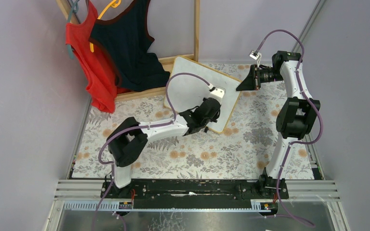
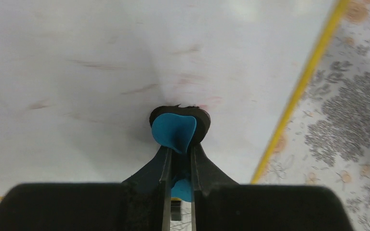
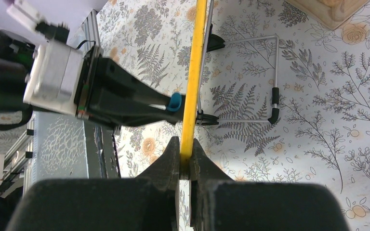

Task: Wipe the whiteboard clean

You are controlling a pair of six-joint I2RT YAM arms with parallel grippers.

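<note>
Floral-printed worktop (image 1: pixel 197 154) lay between plain lilac walls. The left end effector (image 2: pixel 179 154) was closed on a blue-and-black eraser (image 2: pixel 174 129), pinching its blue part between the fingers, with the dark pad pressed against the whiteboard (image 2: pixel 77 72) straight ahead of the fingertips. Faint reddish smears (image 2: pixel 139 89) marked the white face just beyond and to either side of the pad. The right end effector (image 3: pixel 185 162) was clamped on the board's yellow-looking frame edge, which ran straight out from between its fingers. In the top view the whiteboard (image 1: pixel 192 86) sat tilted between the two end effectors, left (image 1: pixel 211 109) and right (image 1: pixel 244 83). Behind it a wooden rack (image 1: pixel 196 29) carried a red top (image 1: pixel 84 53) and a dark top (image 1: pixel 130 48).
</note>
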